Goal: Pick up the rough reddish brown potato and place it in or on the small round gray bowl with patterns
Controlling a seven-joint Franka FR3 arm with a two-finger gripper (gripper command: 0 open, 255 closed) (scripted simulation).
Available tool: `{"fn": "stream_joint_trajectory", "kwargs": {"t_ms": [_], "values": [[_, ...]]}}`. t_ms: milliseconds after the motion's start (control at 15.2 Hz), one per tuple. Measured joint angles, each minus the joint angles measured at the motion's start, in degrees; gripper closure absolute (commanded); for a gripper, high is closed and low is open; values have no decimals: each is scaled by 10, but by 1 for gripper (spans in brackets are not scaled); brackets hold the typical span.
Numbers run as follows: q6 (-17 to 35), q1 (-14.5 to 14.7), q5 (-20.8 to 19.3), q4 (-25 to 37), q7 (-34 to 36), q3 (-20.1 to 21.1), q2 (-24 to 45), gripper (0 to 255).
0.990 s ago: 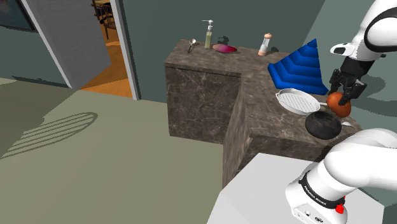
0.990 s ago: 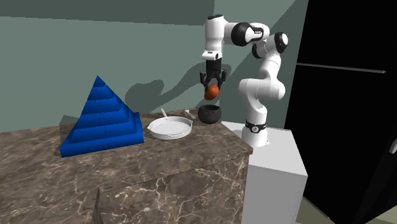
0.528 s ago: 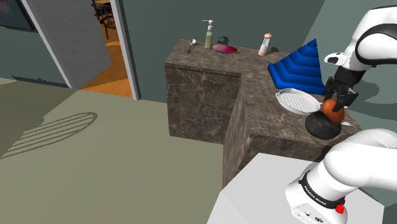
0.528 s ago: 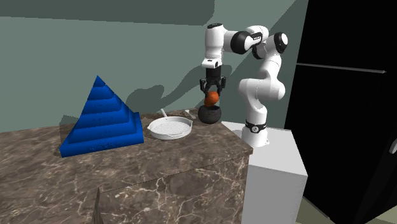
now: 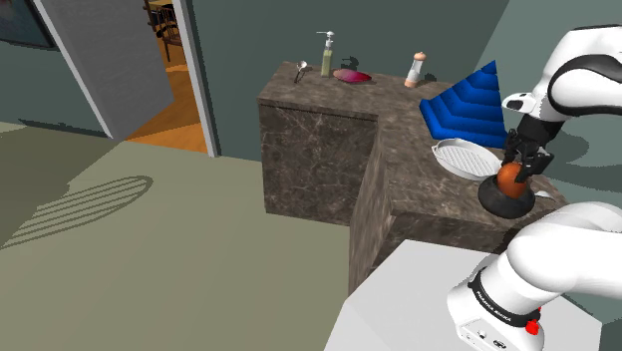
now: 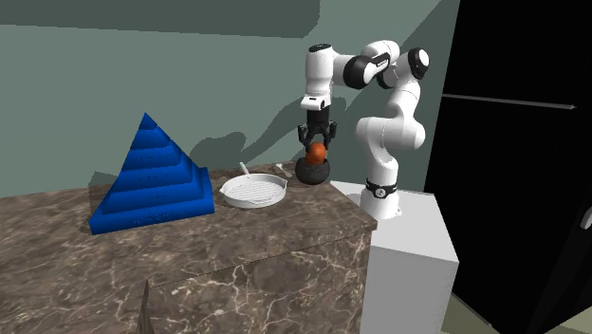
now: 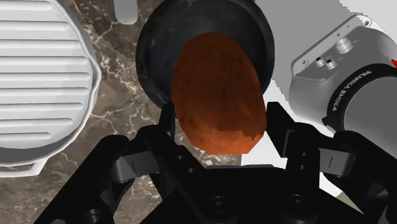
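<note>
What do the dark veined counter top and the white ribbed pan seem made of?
Dark veined counter top: probably smooth marble or similar stone, judging by pale veins on brown. White ribbed pan: plain matte white, material unclear; maybe enamel or ceramic.

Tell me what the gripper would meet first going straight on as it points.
The dark bowl, right under it; the potato clasped in the gripper would likely touch its inside first.
</note>
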Motion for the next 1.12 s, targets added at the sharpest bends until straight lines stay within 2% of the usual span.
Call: {"fn": "stream_joint_trajectory", "kwargs": {"t_ms": [132, 198, 594, 924, 1122], "values": [[0, 0, 0, 0, 0, 0, 0, 255], [0, 0, 0, 0, 0, 0, 0, 0], [0, 0, 0, 0, 0, 0, 0, 0], [-50, 15, 30, 62, -4, 28, 11, 0], [-58, 17, 35, 68, -3, 34, 10, 0]]}}
